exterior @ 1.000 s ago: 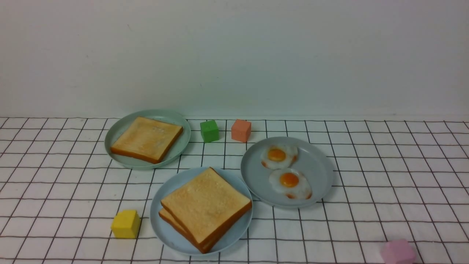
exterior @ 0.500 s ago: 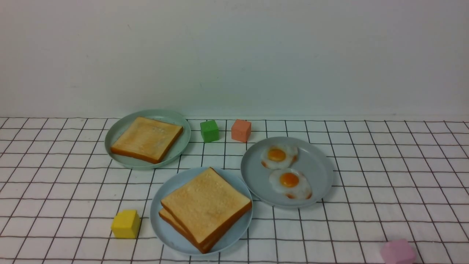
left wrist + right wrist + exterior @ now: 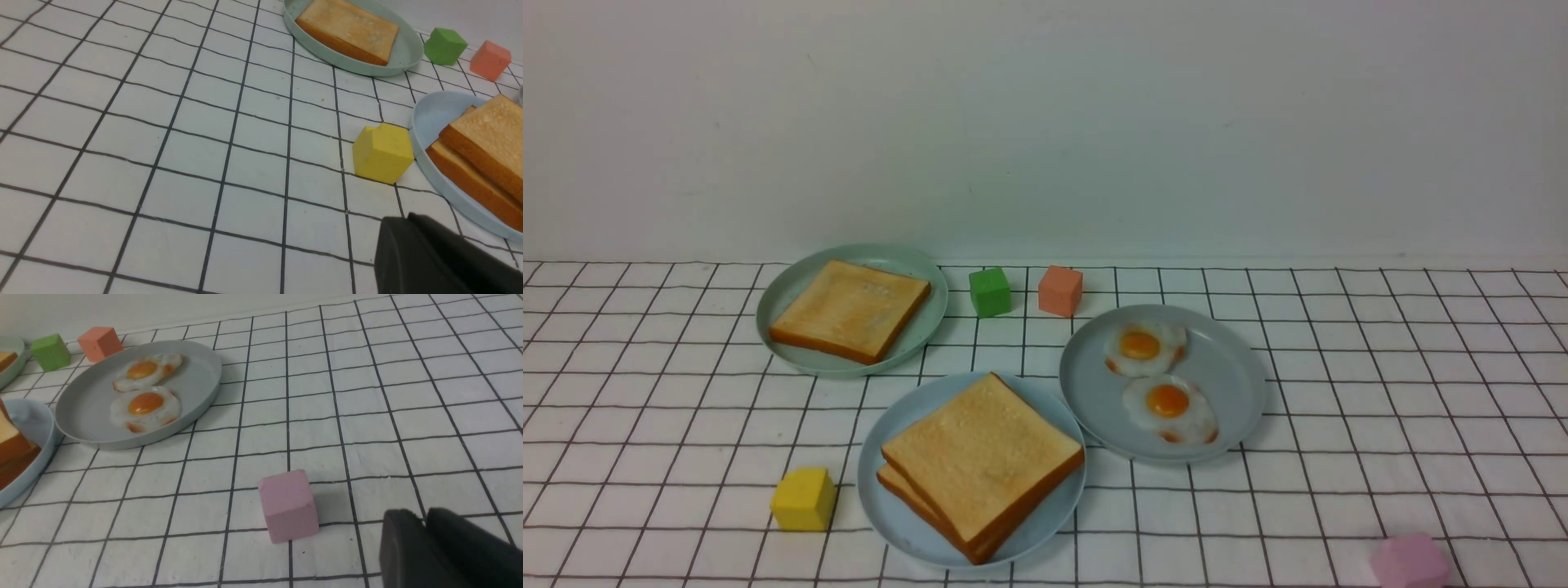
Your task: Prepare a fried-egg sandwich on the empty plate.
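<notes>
Two toast slices [image 3: 980,457] lie stacked on the light sky-blue plate [image 3: 890,498] at the front centre; what lies between them is hidden. Two fried eggs [image 3: 1168,404] rest on a grey-blue plate [image 3: 1233,367] to its right. A third toast [image 3: 849,309] sits on a pale green plate [image 3: 792,286] behind left. Neither gripper shows in the front view. My left gripper [image 3: 408,217] is shut and empty, hovering near the sky-blue plate's [image 3: 433,114] left edge. My right gripper [image 3: 425,516] has only a narrow slit between its fingers and holds nothing.
A yellow block [image 3: 803,498] stands just left of the sky-blue plate. Green [image 3: 989,291] and salmon [image 3: 1060,290] blocks sit at the back. A pink block [image 3: 288,504] lies close to my right gripper, at the cloth's front right.
</notes>
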